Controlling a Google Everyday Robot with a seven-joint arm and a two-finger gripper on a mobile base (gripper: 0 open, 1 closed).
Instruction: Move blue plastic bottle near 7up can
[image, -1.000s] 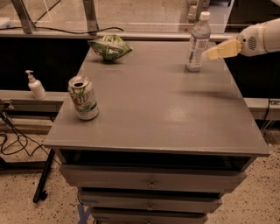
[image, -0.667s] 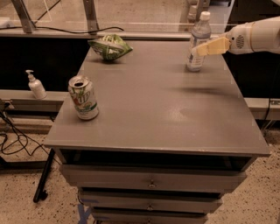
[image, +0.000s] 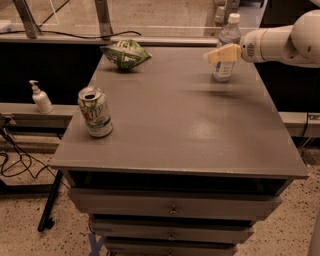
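Note:
The blue plastic bottle (image: 227, 37) stands upright at the table's far right, clear with a white cap. The 7up can (image: 95, 112) stands upright near the left front edge, white and green with an open silver top. My gripper (image: 220, 54) reaches in from the right on a white arm (image: 280, 42). Its tan tip lies across the front of the bottle's middle, level with the label. The bottle's lower part shows below it, resting on the table. The can is far to the left of the bottle and the gripper.
A green-and-white snack bag (image: 125, 54) lies at the back left of the grey table (image: 185, 130). A small white pump dispenser bottle (image: 40, 98) stands on a ledge left of the table. Drawers sit under the tabletop. Cables lie on the floor at the left.
My gripper has moved left from beside the bottle until it overlaps the bottle's middle. The bottle and the can have not moved.

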